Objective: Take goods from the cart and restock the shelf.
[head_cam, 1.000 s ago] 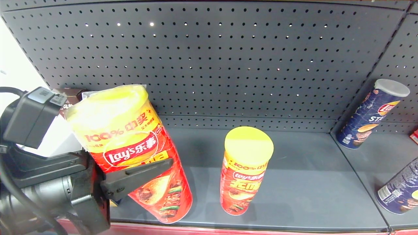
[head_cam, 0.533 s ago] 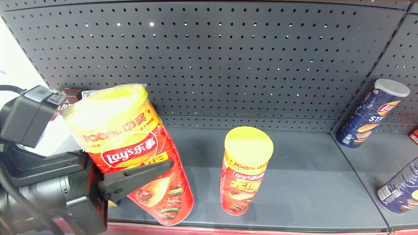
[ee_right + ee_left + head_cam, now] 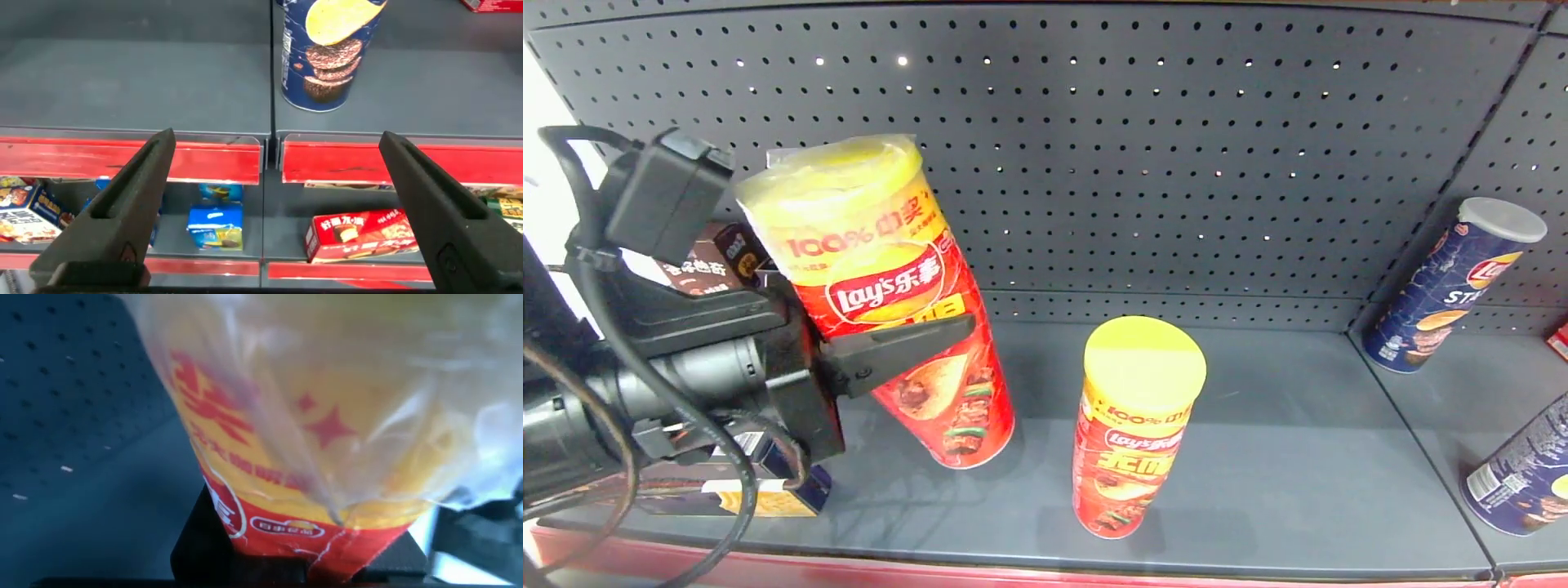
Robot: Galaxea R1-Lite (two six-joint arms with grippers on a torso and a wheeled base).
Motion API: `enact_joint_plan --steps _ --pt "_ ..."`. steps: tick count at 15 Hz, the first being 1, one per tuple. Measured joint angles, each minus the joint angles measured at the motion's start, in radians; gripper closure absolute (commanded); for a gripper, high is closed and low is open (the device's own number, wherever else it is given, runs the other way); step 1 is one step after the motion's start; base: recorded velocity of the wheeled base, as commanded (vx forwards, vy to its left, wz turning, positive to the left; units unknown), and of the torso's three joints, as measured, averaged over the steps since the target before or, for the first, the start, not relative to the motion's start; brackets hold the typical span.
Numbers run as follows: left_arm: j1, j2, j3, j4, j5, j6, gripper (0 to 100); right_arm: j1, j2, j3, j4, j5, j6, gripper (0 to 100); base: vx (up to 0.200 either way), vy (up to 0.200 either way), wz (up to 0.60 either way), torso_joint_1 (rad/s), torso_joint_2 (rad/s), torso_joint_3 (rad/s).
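My left gripper (image 3: 882, 347) is shut on a tall red chip can with a yellow lid (image 3: 890, 302), held tilted with its base low over the grey shelf board (image 3: 1282, 465). In the left wrist view the same can (image 3: 327, 433), wrapped in clear film, sits close between the jaws. A second red chip can (image 3: 1135, 425) stands upright on the shelf to the right of the held one. My right gripper (image 3: 278, 204) is open in front of the shelf's red front rail (image 3: 212, 159), with nothing between its fingers.
Dark blue chip cans (image 3: 1454, 286) (image 3: 1519, 478) stand in the bay to the right, and one blue can (image 3: 327, 49) shows in the right wrist view. Boxes (image 3: 703, 265) (image 3: 760, 494) lie at the shelf's left end. Boxed snacks (image 3: 359, 233) sit on the lower shelf. The pegboard back wall (image 3: 1094, 163) is close behind.
My left arm has lifted the held can up and back toward the pegboard, so its base has gone from the shelf's front edge to farther in. The standing can has not moved.
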State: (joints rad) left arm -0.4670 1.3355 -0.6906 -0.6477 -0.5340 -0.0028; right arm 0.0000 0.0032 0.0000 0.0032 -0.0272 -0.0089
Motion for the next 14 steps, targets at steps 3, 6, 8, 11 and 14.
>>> enact_joint_plan --steps 3,6,8,11,14 --pt "0.008 0.084 -0.027 0.0 -0.01 0.095 100 0.0 0.0 0.0 0.0 0.0 0.0 0 0.0 0.0 0.0 0.0 0.0 0.0" --pt "0.004 0.211 -0.107 -0.001 -0.012 0.154 100 0.0 0.0 0.0 0.0 0.0 0.0 0 0.0 0.0 0.0 0.0 0.0 0.0" --pt "0.004 0.302 -0.188 0.0 -0.012 0.16 100 0.0 0.0 0.0 0.0 0.0 0.0 0 0.0 0.0 0.0 0.0 0.0 0.0" --pt "0.006 0.441 -0.332 -0.002 -0.012 0.164 100 0.0 0.0 0.0 0.0 0.0 0.0 0 0.0 0.0 0.0 0.0 0.0 0.0" --pt "-0.001 0.547 -0.458 0.004 -0.013 0.162 100 0.0 0.0 0.0 0.0 0.0 0.0 0 0.0 0.0 0.0 0.0 0.0 0.0"
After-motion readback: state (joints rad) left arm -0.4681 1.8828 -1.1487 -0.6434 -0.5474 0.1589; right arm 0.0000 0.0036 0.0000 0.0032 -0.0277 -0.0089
